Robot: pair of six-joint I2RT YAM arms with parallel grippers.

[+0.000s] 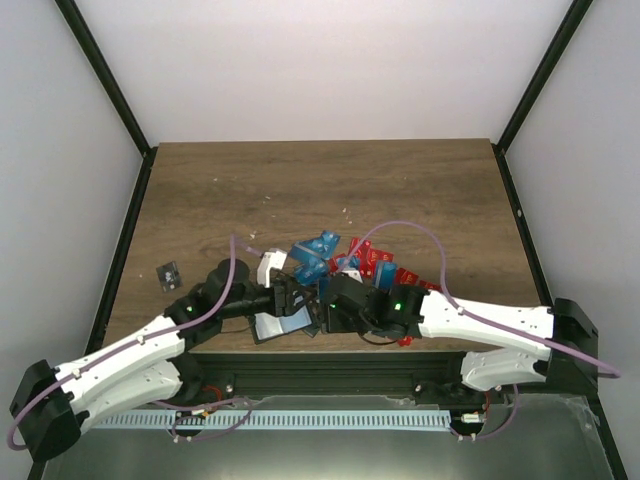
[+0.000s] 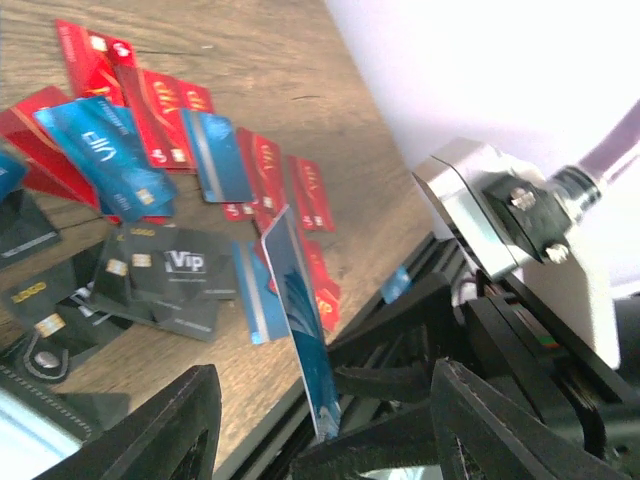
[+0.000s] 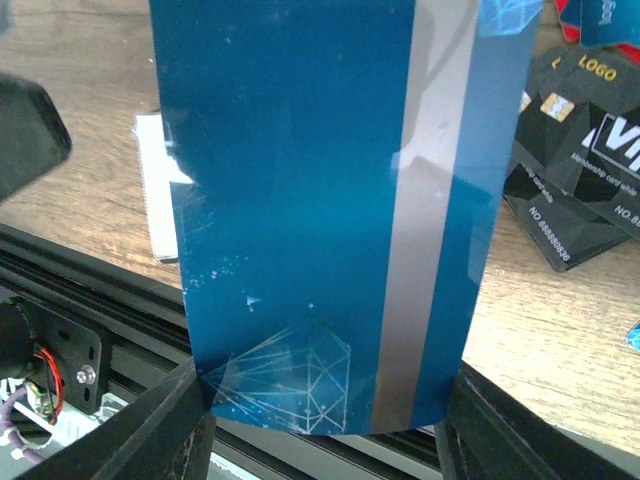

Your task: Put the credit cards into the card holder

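My right gripper (image 3: 325,405) is shut on a blue credit card (image 3: 320,200) with a silver stripe, pinching its two long edges. The card stands upright over the table's front edge. The left wrist view shows that card (image 2: 300,320) edge-on between my left gripper's fingers (image 2: 170,425), touching neither. The left gripper (image 2: 325,400) is open. The black card holder (image 2: 45,355), clasp tab showing, lies by the left finger. In the top view it (image 1: 268,330) sits under the two grippers. Red, blue and black credit cards (image 2: 150,150) lie scattered beyond.
The pile of loose cards (image 1: 345,262) spreads over the table's middle front. One black card (image 1: 168,273) lies alone at the left. Black VIP cards (image 3: 585,170) lie right of the held card. The table's front rail (image 3: 90,300) runs just below both grippers.
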